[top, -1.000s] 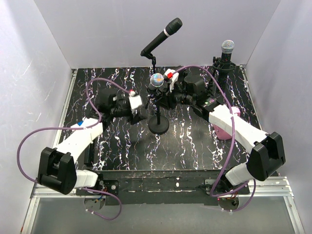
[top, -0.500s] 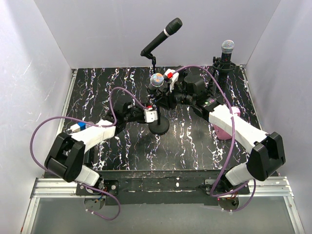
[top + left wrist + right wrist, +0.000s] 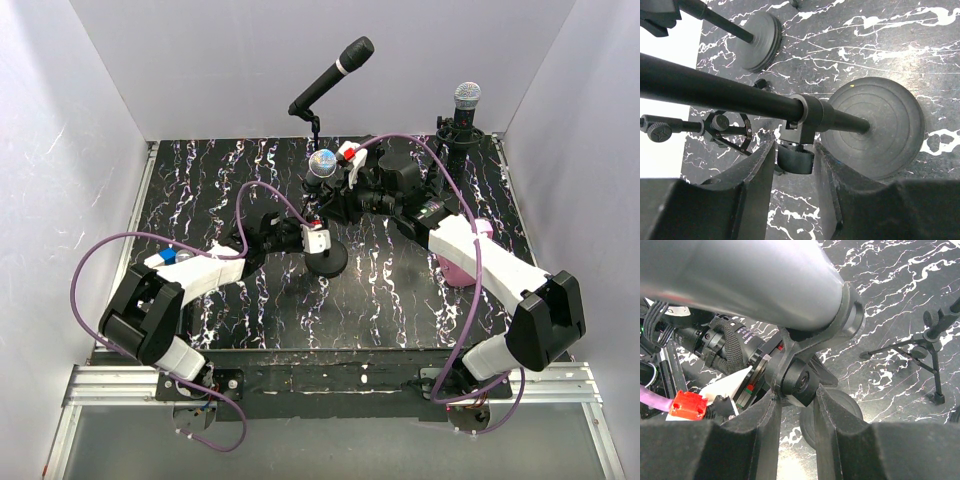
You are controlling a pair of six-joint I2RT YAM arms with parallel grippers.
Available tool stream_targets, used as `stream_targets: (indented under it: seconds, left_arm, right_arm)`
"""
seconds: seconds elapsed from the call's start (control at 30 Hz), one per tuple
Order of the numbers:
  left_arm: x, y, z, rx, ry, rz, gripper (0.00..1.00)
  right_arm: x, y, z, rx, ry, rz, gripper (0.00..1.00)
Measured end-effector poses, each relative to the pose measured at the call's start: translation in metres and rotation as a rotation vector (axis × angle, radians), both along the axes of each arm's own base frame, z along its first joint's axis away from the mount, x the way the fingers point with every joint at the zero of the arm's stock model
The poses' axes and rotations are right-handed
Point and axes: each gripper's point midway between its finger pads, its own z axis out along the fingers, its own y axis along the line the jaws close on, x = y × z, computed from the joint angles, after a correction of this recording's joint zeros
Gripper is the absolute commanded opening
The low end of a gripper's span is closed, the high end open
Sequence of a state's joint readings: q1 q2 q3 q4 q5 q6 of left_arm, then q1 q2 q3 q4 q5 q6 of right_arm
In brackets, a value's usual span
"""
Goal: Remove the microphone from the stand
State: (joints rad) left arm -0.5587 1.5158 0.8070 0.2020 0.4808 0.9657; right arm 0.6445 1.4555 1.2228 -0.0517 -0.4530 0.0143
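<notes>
The microphone (image 3: 322, 163), grey body with a shiny mesh head, sits upright in the clip of the middle stand, whose round black base (image 3: 326, 260) rests on the marbled table. Its grey body fills the top of the right wrist view (image 3: 765, 280). My right gripper (image 3: 340, 192) is shut on the clip's pivot knob (image 3: 800, 382) just under the microphone. My left gripper (image 3: 318, 240) is low on the stand's pole (image 3: 715, 92), its jaws closed on the black clamp knob (image 3: 796, 160) above the base (image 3: 875, 125).
A black microphone on a boom stand (image 3: 335, 72) stands at the back centre, on a small tripod. A mesh-headed microphone on a round-based stand stands at the back right. A pink object (image 3: 460, 265) lies under my right arm. White walls enclose the table.
My left arm has moved a little right and down, from just left of the stand's pole, and now its jaws are at the clamp knob. My right gripper has stayed on the clip.
</notes>
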Motion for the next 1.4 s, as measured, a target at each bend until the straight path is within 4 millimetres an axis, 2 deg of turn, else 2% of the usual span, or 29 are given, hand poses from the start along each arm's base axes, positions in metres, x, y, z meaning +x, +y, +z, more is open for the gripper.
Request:
stream_targets:
  seconds: [0.1,0.27,0.37,0.67,0.77,0.87,1.1,1.4]
  left_arm:
    - [0.001,0.001,-0.001,0.002,0.003,0.012,0.26]
    - [0.002,0.004,-0.002,0.008,0.033,0.034,0.07]
    - [0.001,0.005,-0.003,0.008,0.075,0.058,0.0]
    - [-0.01,0.005,-0.003,-0.081,0.348,0.186,0.0]
    - [-0.02,0.0,0.0,-0.17,0.516,0.224,0.0]
    - [-0.025,0.004,0.0,-0.263,0.709,0.323,0.0]
    - [-0.009,0.021,0.012,-0.486,0.99,0.502,0.0]
    - [-0.004,0.021,0.017,-0.641,1.291,0.482,0.0]
  right_arm:
    - [0.0,0.0,0.0,0.0,0.0,0.0,0.01]
    - [0.0,0.0,0.0,0.0,0.0,-0.001,0.01]
    - [0.0,0.0,0.0,0.0,0.0,0.0,0.01]
    - [0.006,-0.005,0.0,0.003,0.013,-0.035,0.01]
    - [0.011,-0.008,0.0,0.007,0.028,-0.067,0.01]
    - [0.005,-0.007,-0.005,-0.009,0.041,-0.045,0.01]
    - [-0.017,-0.004,-0.026,-0.066,0.134,0.004,0.01]
    - [-0.018,-0.005,-0.033,-0.081,0.153,0.003,0.01]
